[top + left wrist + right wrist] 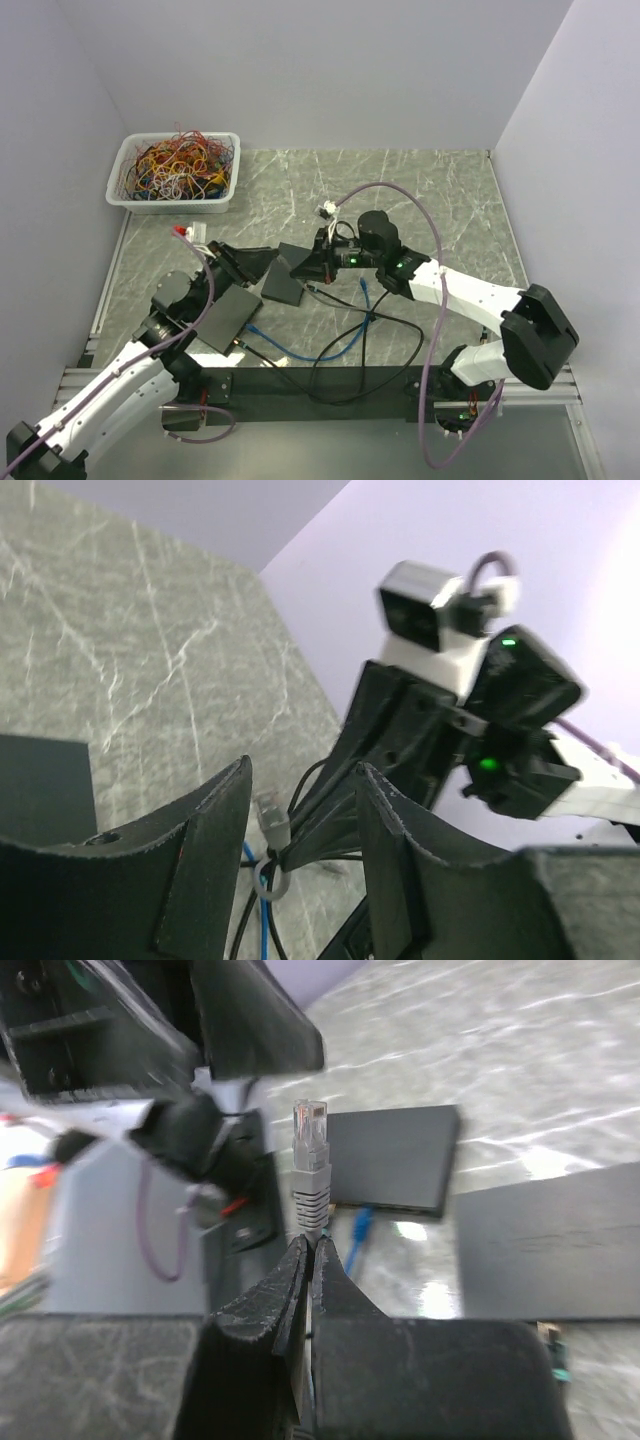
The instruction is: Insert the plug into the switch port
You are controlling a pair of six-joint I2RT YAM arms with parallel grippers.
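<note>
Top external: shows the right gripper [318, 262] pinched shut on a grey cable just behind its plug, too small here to pick out. Puts the left gripper [258, 265] just beyond it, fingers apart, gripping nothing visible. Finds two flat matte-black boxes. Takes one for the switch [222, 318], judging by a blue cable [256, 329] at its edge, lying beside and below the left gripper. Places a second black box [290, 282] under and between the two grippers. Also takes in a white bin [170, 205] of tangled coloured wires, well behind the left gripper, on a grey-green marbled table [430, 200].

Left wrist: looks out between two broad, rough-faced black fingers [205, 860] standing apart with nothing between them. Catches, past the gap, the plug [271, 810], a small grey boot with a clear tip, at the end of the right gripper's dark fingers.

Right wrist: shows both tips pressed together on the ribbed grey boot, the plug [310, 1125] standing straight out ahead of them, clear and squarish. Places the switch [390, 1155] ahead and slightly right of the plug, apart from it, thin and rectangular, with a blue connector [360, 1222] at its near edge.

Judged progress: plug picked up and held; alignment with a port and the push home both left to do. No port opening made out in any view.
</note>
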